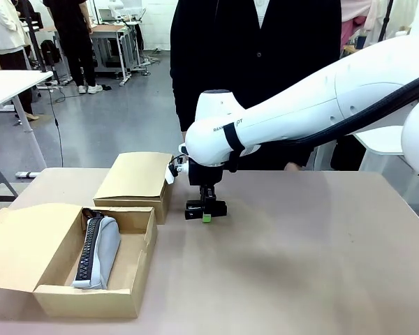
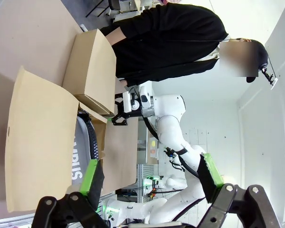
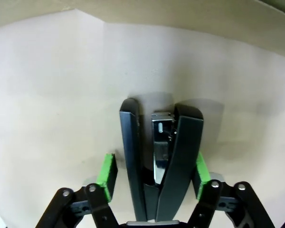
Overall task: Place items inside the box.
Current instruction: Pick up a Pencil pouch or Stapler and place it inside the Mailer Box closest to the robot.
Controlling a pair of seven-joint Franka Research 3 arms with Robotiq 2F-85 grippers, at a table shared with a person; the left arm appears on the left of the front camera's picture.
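Table of pale brown spans the front view, with a person in black standing at its far edge. Over the table, the white right arm stretches across the middle from the right, wrist pointing straight down near the centre. At the front left sits an open cardboard box, flaps spread; just behind it lies a second box, closed. Inside the open one a grey zip pencil case lies lengthwise. A black stapler lies on the bare tabletop, right of the closed box and outside both. The right gripper straddles it, unclamped: in the wrist view one green pad stands off with a gap, the other sits close against the stapler's side. The left gripper has its fingers spread wide, nothing between them
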